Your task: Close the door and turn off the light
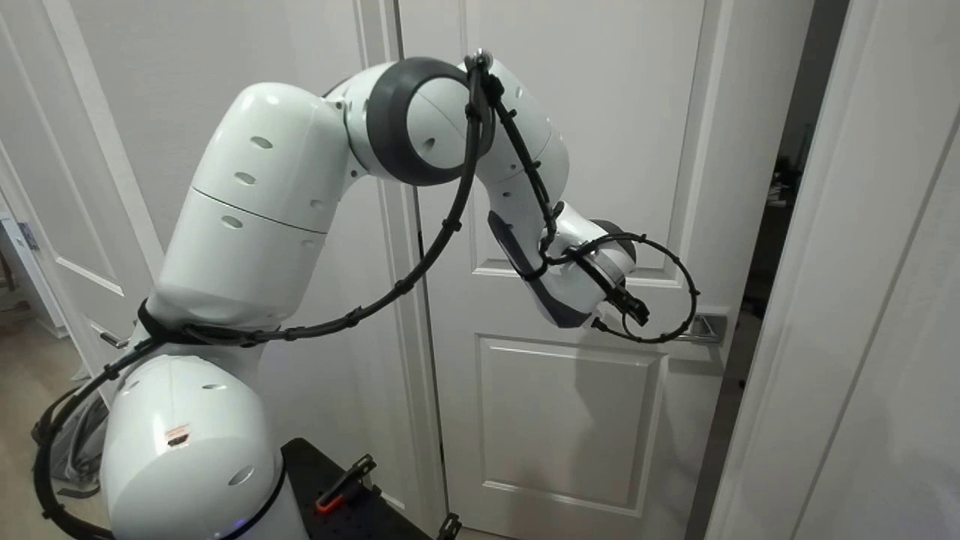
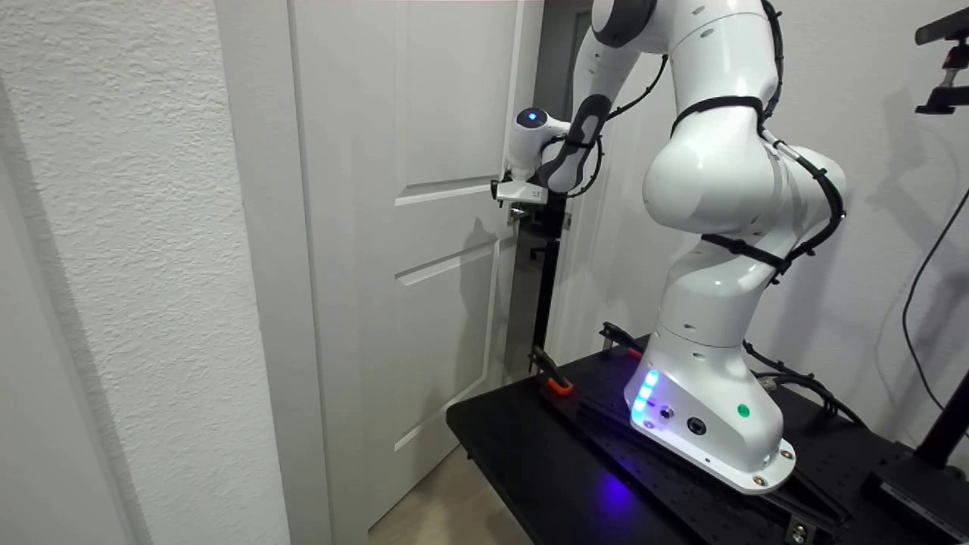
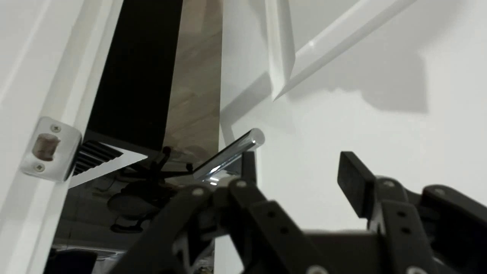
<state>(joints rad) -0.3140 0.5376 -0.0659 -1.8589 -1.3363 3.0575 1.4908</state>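
The door (image 2: 409, 242) stands ajar, a gap showing between its free edge and the door frame (image 1: 840, 262). Its silver lever handle (image 3: 228, 156) lies near the pincer (image 3: 300, 169), whose 2 fingers (image 3: 355, 184) stand well apart with nothing between them; in the wrist view 1 finger overlaps the lever, contact undetermined. Hazard 1: the lever lies mostly outside that spread, so closing now would likely miss it or pinch only its tip. Hazard 2: the cable (image 1: 694, 289), looped across the handle in an exterior view, could snag if I withdraw. Hazard 3: too weak a swing may leave the door short of the strike plate (image 3: 65, 148), unlatched. I find no light switch in any view.
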